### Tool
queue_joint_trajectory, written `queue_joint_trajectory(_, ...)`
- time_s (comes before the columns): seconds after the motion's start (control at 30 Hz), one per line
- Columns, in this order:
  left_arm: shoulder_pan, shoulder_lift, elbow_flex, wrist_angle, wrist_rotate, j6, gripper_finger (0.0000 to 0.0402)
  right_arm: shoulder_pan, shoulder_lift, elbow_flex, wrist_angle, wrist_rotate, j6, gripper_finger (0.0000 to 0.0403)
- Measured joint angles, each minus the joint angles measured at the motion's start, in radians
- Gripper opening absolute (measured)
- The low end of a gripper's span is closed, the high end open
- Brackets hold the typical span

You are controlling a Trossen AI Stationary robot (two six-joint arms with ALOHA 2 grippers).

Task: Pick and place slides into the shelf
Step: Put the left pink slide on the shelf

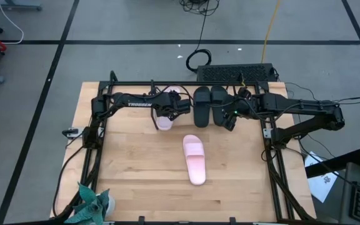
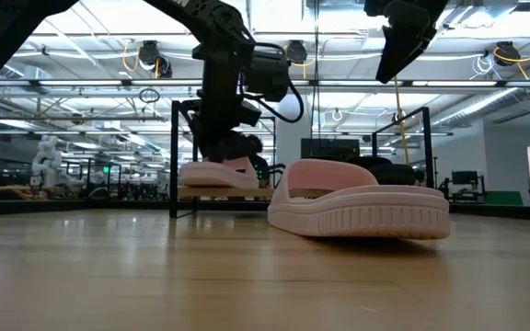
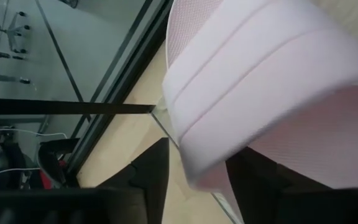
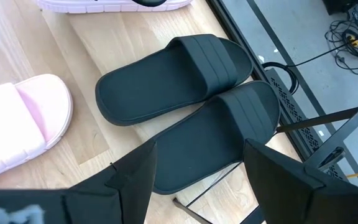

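Wood tabletop (image 1: 136, 175) over a grey floor. The shelf (image 1: 186, 84) runs along the 12 o'clock edge with both black slides (image 4: 185, 81) already parked side by side in it. One pink slide (image 1: 194, 159) lies loose mid-table. The other pink one (image 1: 164, 119) sits at the shelf's 9 o'clock end, with the left jaws (image 1: 169, 109) spread either side of its strap, looks like no real pinch. Right jaws (image 1: 229, 119) hang partly open above the black pair.

Left end effector (image 1: 167, 112) lowered, fingers parted; right end effector (image 1: 229, 119) raised, fingers partly open.
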Motion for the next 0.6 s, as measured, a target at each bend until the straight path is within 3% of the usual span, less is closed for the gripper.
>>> queue_joint_trajectory(0.6,-0.035,-0.026,0.001,0.0,0.003,-0.03,0.0182,0.0,0.0,0.0,0.001,-0.024,0.0,0.0231)
